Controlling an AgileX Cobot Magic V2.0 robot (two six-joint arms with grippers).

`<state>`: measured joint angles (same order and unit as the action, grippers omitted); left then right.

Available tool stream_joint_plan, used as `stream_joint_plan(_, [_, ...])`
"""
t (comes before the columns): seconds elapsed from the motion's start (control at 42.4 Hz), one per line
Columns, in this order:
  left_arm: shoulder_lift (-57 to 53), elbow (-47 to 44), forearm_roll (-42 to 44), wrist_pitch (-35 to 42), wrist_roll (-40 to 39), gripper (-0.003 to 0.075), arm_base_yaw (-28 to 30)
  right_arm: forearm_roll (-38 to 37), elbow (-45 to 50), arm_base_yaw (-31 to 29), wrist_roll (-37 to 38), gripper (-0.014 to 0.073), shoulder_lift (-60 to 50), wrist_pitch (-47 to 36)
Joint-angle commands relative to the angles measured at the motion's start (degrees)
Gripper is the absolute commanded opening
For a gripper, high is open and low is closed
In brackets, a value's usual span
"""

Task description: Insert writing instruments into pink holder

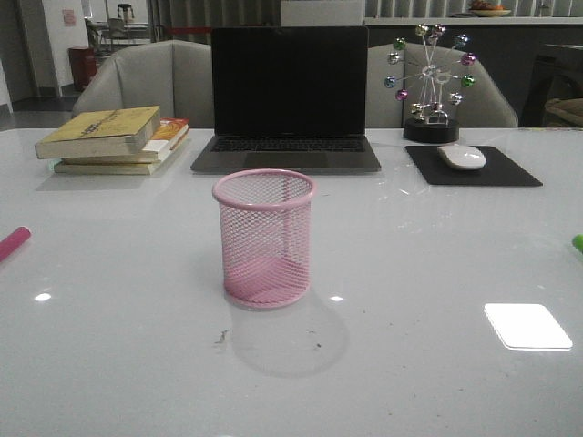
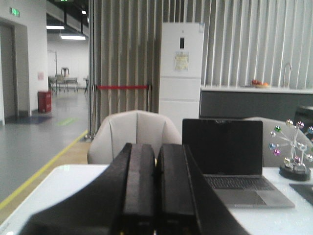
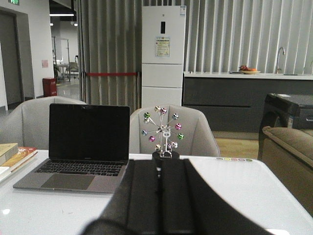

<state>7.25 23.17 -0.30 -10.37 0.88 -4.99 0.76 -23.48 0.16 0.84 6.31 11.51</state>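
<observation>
Standing upright near the middle of the white table (image 1: 109, 364), the pink holder (image 1: 264, 237) is seen in the front view with nothing inside it; its mesh wall and solid base are plainly visible. Only a short end of the magenta pen (image 1: 13, 243) is shown at the table's left edge, lying flat and well apart from the holder. A small bit of the lime green pen (image 1: 577, 242) is glimpsed at the right edge, also well apart from the holder.

Behind the holder an open laptop (image 1: 288, 96) with a dark screen is placed. A stack of books (image 1: 114, 138) is set to its left, and a white mouse (image 1: 462, 157) rests on a black pad (image 1: 474, 168) to its right, beside a small wheel ornament (image 1: 430, 77).

The left gripper (image 2: 156, 196) is shown in its wrist view with both fingers pressed together, nothing between them. The right gripper (image 3: 157, 196) is likewise closed and empty, raised above the table.
</observation>
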Motion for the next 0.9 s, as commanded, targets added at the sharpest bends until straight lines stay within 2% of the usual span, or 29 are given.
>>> stream_joint_plan(0.0, [5.62,7.33,-0.51,-2.67,0.10,0.0093,-0.05,0.08,-6.28,-0.30,-0.28,0.0057,5.51,1.44])
stream_joint_plan(0.142, [12.06,12.03,-0.51,-12.03,0.10,0.0093,-0.05,0.08,-11.17,-0.30,-0.28,0.0057,12.99,9.75])
stream_joint_plan(0.33, [18.98,11.54,-0.51,-18.34,0.10,0.0093,-0.05,0.08,-11.57,-0.30,-0.28,0.0057,21.96,19.23])
stream_joint_plan(0.496, [24.28,11.41,-0.51,-20.93,0.10,0.0093,-0.05,0.14,-11.43,-0.30,-0.28,0.0057,29.26,25.14])
stream_joint_plan(0.732, [29.58,11.18,-0.59,-21.32,0.10,0.0098,-0.05,0.14,-11.43,-0.30,-0.28,0.0064,37.01,25.96])
stream_joint_plan(0.779, [30.50,11.18,-0.59,-21.20,0.10,0.0132,-0.05,0.14,-11.43,-0.30,-0.28,0.0103,38.22,25.96])
stream_joint_plan(0.826, [31.15,11.18,-0.59,-21.11,0.20,0.0208,-0.20,0.14,-11.43,-0.30,-0.28,0.0169,39.44,25.73])
stream_joint_plan(0.873, [31.76,11.18,-0.98,-20.98,0.20,0.0322,-0.43,0.14,-11.43,-0.30,-0.28,0.0287,40.84,25.13])
